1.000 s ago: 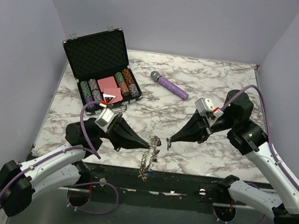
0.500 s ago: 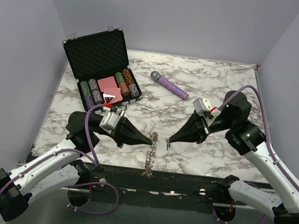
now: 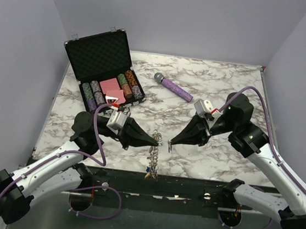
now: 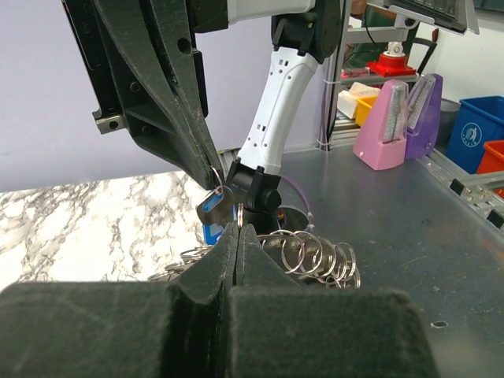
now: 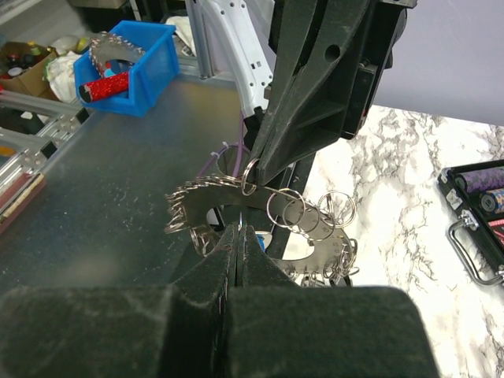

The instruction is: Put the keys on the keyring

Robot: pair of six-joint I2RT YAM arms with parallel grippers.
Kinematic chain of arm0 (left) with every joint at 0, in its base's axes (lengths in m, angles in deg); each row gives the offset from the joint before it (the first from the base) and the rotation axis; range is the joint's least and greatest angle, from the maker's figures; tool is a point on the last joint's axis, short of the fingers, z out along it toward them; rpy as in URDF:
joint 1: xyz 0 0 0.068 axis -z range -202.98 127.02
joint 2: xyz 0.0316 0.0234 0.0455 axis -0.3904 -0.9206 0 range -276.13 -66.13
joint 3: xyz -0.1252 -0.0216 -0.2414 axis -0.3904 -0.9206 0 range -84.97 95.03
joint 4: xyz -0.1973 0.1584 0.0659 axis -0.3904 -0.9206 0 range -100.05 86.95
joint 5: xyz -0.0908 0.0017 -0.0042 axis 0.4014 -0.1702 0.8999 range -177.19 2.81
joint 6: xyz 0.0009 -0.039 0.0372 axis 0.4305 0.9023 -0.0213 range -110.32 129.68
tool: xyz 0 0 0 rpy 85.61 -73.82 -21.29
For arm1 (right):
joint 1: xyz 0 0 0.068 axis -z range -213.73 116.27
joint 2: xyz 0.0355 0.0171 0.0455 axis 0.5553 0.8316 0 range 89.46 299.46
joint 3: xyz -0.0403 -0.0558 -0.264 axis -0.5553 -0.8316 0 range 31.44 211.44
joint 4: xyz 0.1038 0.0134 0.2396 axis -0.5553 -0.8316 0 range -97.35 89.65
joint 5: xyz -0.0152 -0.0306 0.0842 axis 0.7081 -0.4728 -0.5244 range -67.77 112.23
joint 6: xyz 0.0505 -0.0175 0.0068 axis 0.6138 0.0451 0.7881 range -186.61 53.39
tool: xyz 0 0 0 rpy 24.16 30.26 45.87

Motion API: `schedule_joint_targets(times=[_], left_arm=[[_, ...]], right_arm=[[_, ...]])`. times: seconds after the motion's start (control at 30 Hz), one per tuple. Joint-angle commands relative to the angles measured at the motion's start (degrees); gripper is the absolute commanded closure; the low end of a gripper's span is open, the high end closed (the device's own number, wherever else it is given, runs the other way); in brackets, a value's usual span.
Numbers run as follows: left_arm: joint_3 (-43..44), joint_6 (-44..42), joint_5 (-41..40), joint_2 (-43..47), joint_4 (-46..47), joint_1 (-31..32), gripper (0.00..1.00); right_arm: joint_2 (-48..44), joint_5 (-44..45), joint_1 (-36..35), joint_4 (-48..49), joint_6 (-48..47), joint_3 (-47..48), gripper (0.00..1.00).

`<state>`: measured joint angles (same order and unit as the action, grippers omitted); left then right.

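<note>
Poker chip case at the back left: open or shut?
Open. The case has its lid standing upright with the foam lining exposed; chips and red cards show in the base.

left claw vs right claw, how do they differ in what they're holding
The left claw pinches a small loop on the toothed keyring; the right claw pinches a blue-capped key. The left claw points right, while the right claw points left. Both are shut, with their tips almost meeting.

Overhead camera looks down; close wrist cameras face each other (sharing the keyring (image 5: 206, 203)).
</note>
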<state>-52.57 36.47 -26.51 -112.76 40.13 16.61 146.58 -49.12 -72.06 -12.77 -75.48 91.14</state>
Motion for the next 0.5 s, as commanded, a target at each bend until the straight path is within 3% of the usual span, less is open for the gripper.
schedule_joint_targets(times=[0.0,0.47], left_arm=[[1.43,0.72,-2.59,-0.13,2.79,0.57,1.0],[2.58,-2.35,-5.93,0.49,-3.53,1.45,1.0]], right_arm=[[0.62,2.35,-0.7,0.39,-0.98,0.24,1.0],[1.41,4.2,-1.22,-1.2,-2.47,1.38,1.0]])
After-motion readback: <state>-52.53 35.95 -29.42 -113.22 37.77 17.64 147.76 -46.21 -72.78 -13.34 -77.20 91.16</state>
